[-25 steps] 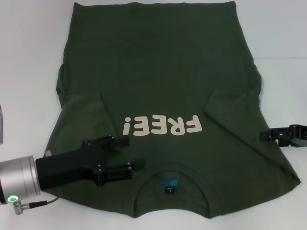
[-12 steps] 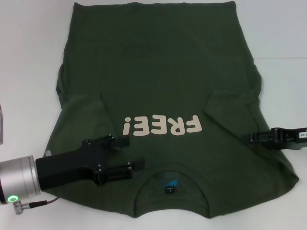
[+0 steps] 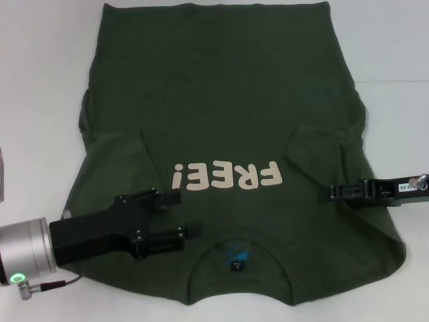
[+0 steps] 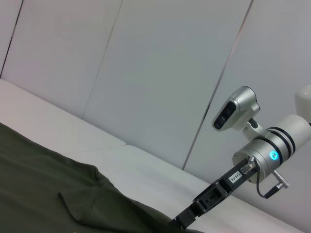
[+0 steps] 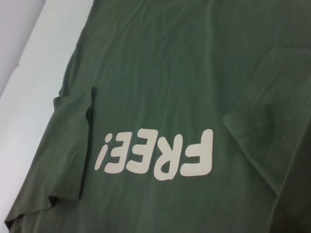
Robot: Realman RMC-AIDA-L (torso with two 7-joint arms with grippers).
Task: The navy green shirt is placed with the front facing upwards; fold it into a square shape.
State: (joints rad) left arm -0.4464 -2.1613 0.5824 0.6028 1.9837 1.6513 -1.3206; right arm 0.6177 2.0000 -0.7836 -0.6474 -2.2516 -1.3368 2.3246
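Shirt point(image 3: 221, 134) lies flat, front up, on table point(image 3: 40, 54), collar nearest robot, both sleeves already folded inward over the body. Right gripper point(image 3: 333, 194) has slid in from the table edge over the past second and now sits over the right sleeve fold; finger opening cannot be told. Left gripper point(image 3: 186, 213) unmoved beside the collar, jaws wide, holding nothing. Judgement: right-side grasp imminent.

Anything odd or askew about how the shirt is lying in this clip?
Only minor things. The navy green shirt lies face up, with both sleeves already folded inward over the body. The left gripper hovers near the collar; the right gripper is over the right sleeve fold. No damage shows.
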